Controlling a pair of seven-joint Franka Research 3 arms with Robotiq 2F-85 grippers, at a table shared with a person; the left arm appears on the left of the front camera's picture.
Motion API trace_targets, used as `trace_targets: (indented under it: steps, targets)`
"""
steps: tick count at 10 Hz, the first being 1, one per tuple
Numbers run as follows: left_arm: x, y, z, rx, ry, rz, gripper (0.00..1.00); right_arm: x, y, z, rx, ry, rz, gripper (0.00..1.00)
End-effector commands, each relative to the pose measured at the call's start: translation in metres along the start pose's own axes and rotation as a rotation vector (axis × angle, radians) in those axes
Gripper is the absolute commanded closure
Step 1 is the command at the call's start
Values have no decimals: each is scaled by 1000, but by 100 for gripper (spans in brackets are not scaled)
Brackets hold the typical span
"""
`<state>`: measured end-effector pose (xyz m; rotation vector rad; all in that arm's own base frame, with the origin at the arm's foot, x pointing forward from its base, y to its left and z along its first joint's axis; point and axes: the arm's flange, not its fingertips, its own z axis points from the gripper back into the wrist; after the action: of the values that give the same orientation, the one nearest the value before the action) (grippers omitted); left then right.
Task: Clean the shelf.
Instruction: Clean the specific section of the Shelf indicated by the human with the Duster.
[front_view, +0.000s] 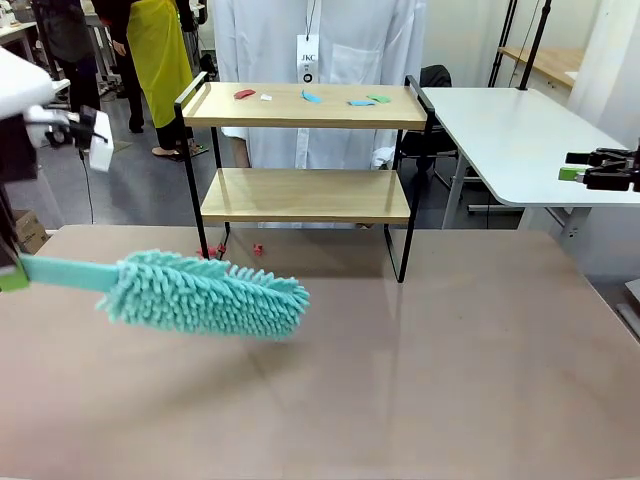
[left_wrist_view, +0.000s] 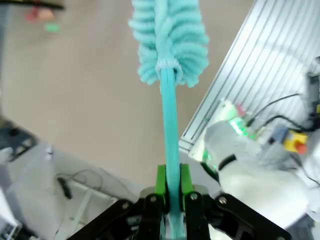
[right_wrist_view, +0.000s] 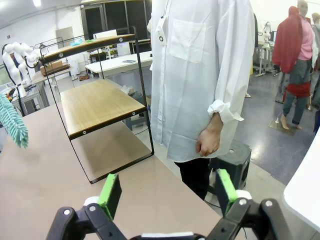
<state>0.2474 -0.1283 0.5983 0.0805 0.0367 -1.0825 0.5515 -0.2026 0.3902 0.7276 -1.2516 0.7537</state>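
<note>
Tabletop (front_view: 450, 380) | left gripper (left_wrist_view: 172, 175) pinches duster (front_view: 205, 292) | right gripper (right_wrist_view: 167, 186) spread | shelf (front_view: 305, 195) well beyond both

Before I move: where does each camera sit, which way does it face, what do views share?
Front: fixed between the arms, facing across the table at shelf and person; right gripper at right edge.
Left wrist: on the left arm, looking down the left gripper, shut on the duster, at the table.
Right wrist: on the right arm, past its open jaws, facing the shelf's end and the person.
Shared: front and right wrist show shelf, duster, person.
</note>
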Motion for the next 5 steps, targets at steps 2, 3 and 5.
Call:
trace_targets:
  steps: [2, 3, 5]
  targets:
    - [14, -1, 24, 95, 75, 64, 87, 3, 1, -1, 0, 0, 6, 0]
    - [4, 2, 14, 30, 22, 8, 87, 3, 1, -1, 0, 0, 6, 0]
    - [4, 2, 14, 30, 22, 8, 87, 3, 1, -1, 0, 0, 6, 0]
